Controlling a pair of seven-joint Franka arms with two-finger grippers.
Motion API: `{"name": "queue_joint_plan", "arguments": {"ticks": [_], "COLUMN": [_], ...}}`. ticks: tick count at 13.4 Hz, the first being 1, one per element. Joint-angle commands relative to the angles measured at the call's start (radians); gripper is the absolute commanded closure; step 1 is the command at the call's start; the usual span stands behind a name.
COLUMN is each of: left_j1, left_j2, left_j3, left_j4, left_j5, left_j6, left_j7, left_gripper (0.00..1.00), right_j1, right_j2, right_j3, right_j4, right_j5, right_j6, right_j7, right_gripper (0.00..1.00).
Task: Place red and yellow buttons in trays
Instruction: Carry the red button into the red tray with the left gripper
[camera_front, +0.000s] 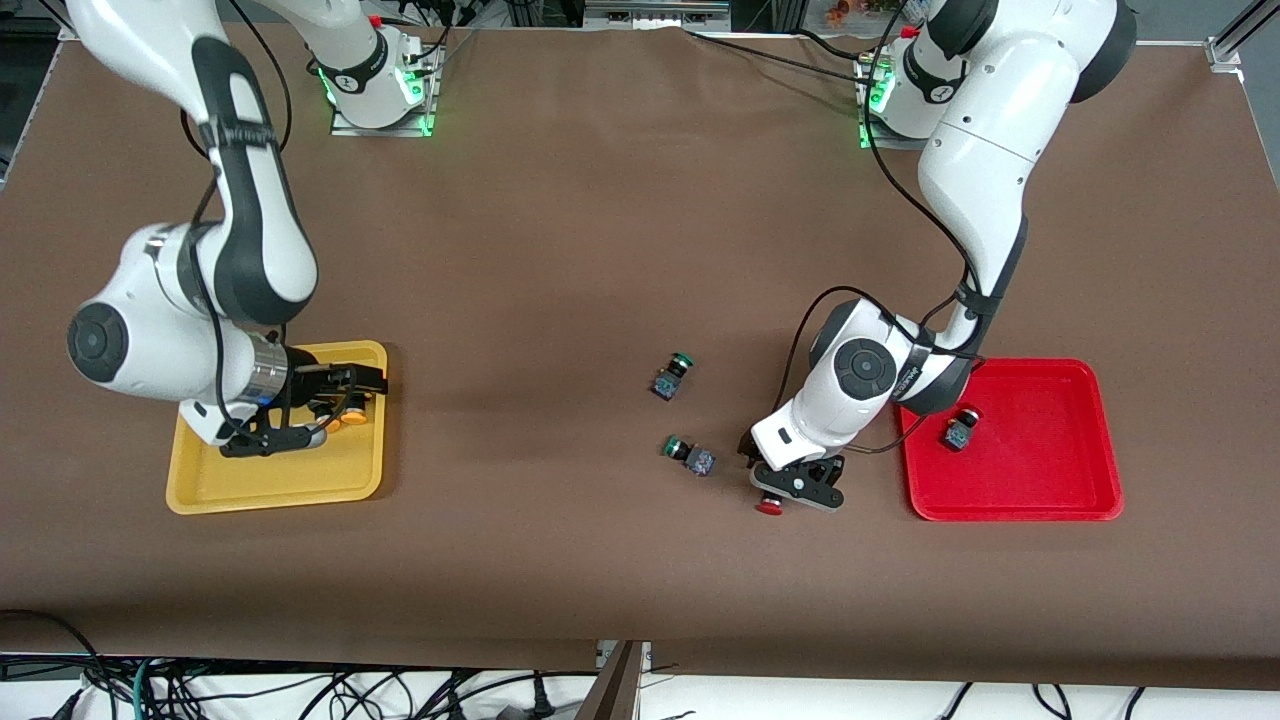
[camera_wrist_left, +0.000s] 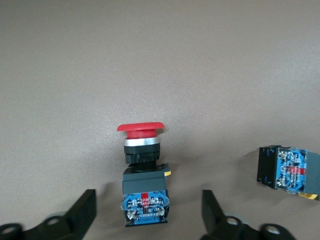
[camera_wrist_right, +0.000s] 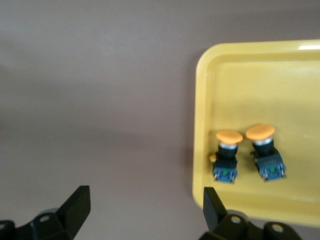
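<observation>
Hovering left gripper (camera_front: 790, 487) over red button (camera_front: 769, 507) (fingers spread)

This is looking like a robotics lab. Two white arms (camera_front: 985, 190) are standing bolted on metal plates (camera_front: 380, 125) at the top edge of the table (camera_front: 600, 220), their bases glowing green. A plain brown cloth is covering the whole table. Loose cables (camera_front: 200, 690) are trailing below its bottom edge, and aluminium framing (camera_front: 1235, 35) is showing at the top corner by the left arm. Nothing homely is lying about, only a yellow tray (camera_front: 275, 495), a red tray (camera_front: 1015, 510) and small switches (camera_front: 672, 375).
</observation>
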Motion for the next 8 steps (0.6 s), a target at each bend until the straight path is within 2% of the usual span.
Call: {"name": "queue_joint_plan", "arguments": {"ticks": [1,2,3,4,5,7,8], "left_j1": [-0.002,-0.001,0.002,0.009,0.022,0.077,0.093], "left_j2": [0.019,0.019,0.018,0.01,0.001,-0.065,-0.107], "left_j3": [0.0,0.0,0.0,0.0,0.0,-0.002,-0.002], "left_j4": [0.025,0.024,0.024,0.021,0.021,0.024,0.03], "left_j5": [0.027,0.027,0.027,0.027,0.027,0.027,0.029], "left_j6": [-0.005,-0.005,-0.005,-0.009,-0.018,-0.106,-0.195], "left_j7": [-0.003,-0.002,-0.003,-0.003,-0.003,-0.002,0.0], "left_gripper": [0.45,0.5,0.7,0.83,0.9,0.92,0.9], "right_j1": [0.036,0.048,0.05,0.05,0.05,0.052,0.053], "right_j2": [-0.13,-0.176,-0.217,-0.257,-0.288,-0.358,-0.381], "right_j3": [0.003,0.004,0.004,0.003,0.004,0.004,0.004], "right_j4": [-0.012,-0.015,-0.02,-0.021,-0.026,-0.038,-0.038], "right_j5": [-0.095,-0.135,-0.163,-0.183,-0.211,-0.261,-0.28], "right_j6": [-0.083,-0.116,-0.142,-0.165,-0.195,-0.241,-0.272], "right_j7": [0.102,0.112,0.113,0.109,0.112,0.112,0.112], "right_gripper": [0.0,0.0,0.0,0.0,0.0,0.0,0.0]}}
